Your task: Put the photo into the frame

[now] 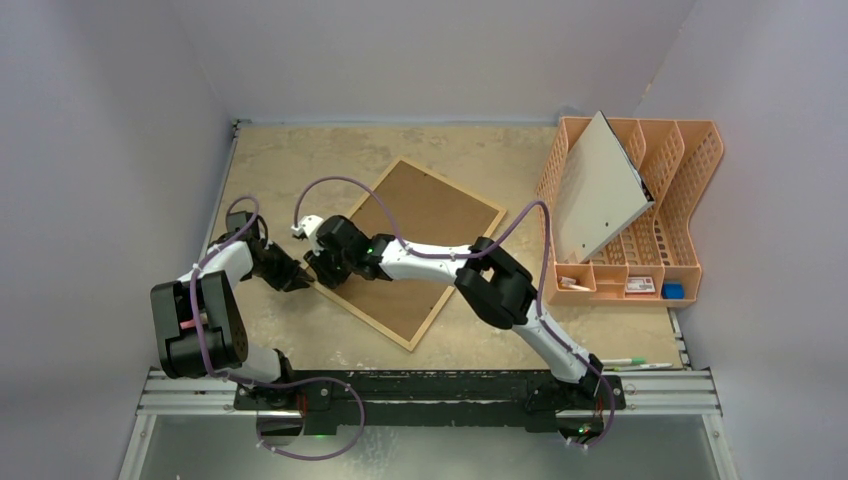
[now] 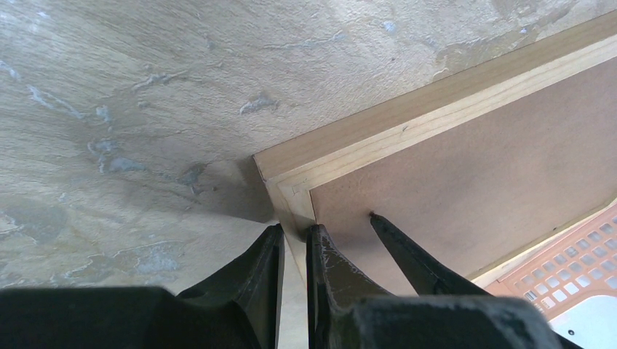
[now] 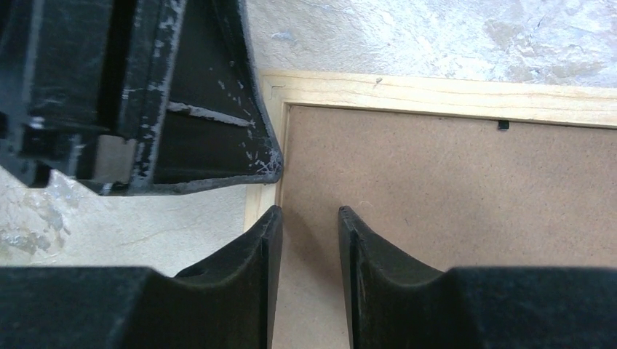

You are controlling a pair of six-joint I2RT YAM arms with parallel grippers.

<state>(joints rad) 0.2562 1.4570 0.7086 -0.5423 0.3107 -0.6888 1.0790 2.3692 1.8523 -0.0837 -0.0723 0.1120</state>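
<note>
While left tool pinches a corner rail of the frame to steady it, right tool hovers part-open above the backboard, holding nothing.

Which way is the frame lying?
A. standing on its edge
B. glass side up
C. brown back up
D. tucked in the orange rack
C. The frame lies flat, and its brown board back faces up inside the light wood rim.
</note>
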